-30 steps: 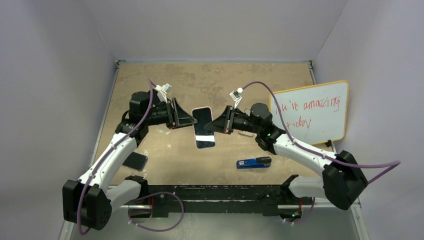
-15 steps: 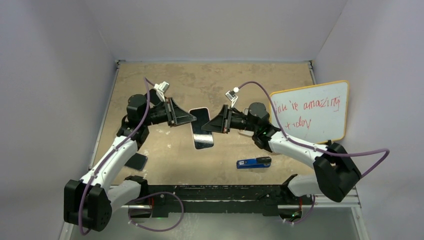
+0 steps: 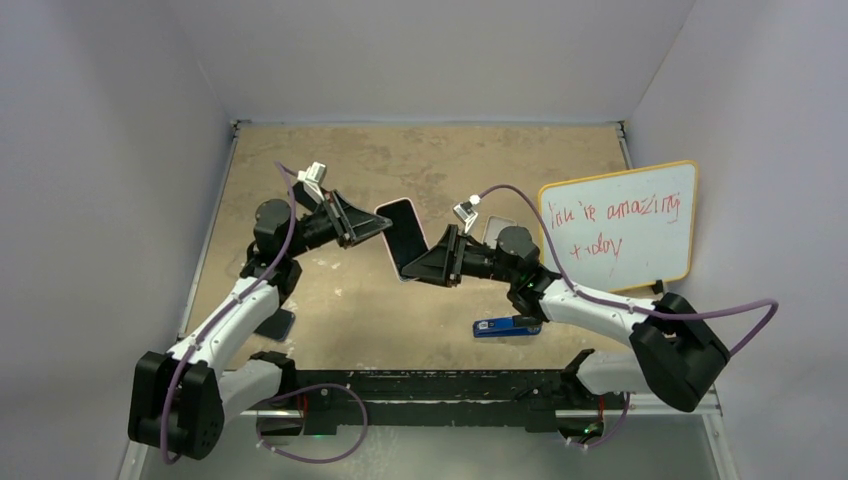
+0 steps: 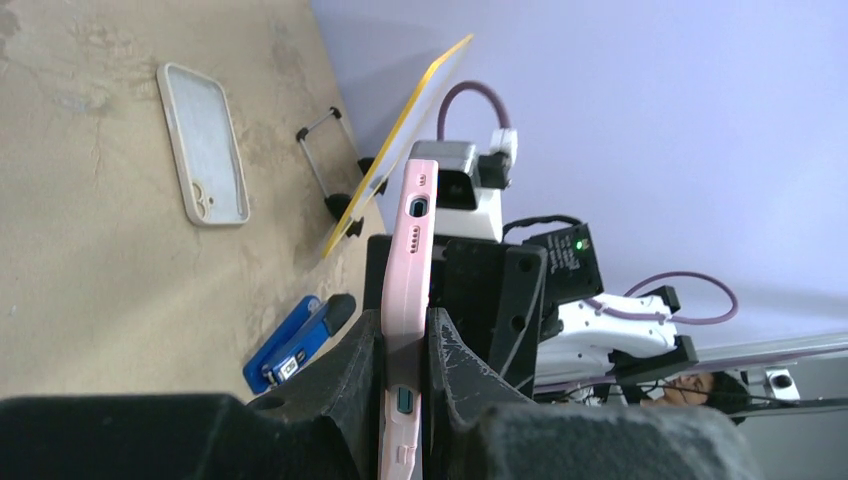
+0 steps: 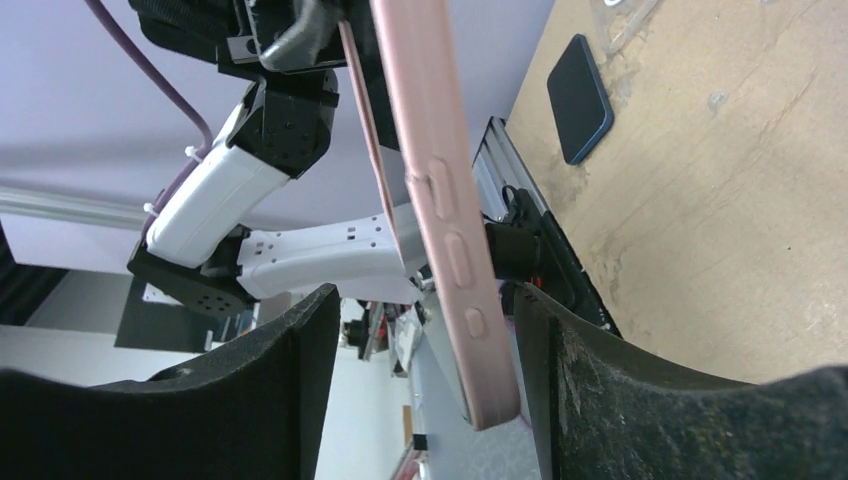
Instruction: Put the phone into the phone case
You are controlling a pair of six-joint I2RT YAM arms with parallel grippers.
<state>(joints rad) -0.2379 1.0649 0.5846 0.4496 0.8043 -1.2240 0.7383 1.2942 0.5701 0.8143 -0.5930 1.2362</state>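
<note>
The phone (image 3: 400,238) hangs in the air well to the left of the whiteboard (image 3: 620,225), roughly level, screen up. The left gripper (image 4: 405,345) is clamped on its two faces near one end. The right gripper (image 5: 420,300) has its fingers spread to either side of the phone's other end, with clear gaps, so it grips nothing. The left arm alone appears to carry the phone, which is already in its pink case and being pressed in. A spare phone case (image 4: 205,145) lies flat on the table (image 3: 330,165) just beside the whiteboard's left edge, hollow side up and empty. The next move probably calls for closing the right gripper on the phone and its pink case. The phone only needs to be pressed in fully. The left gripper could steady the case.
</note>
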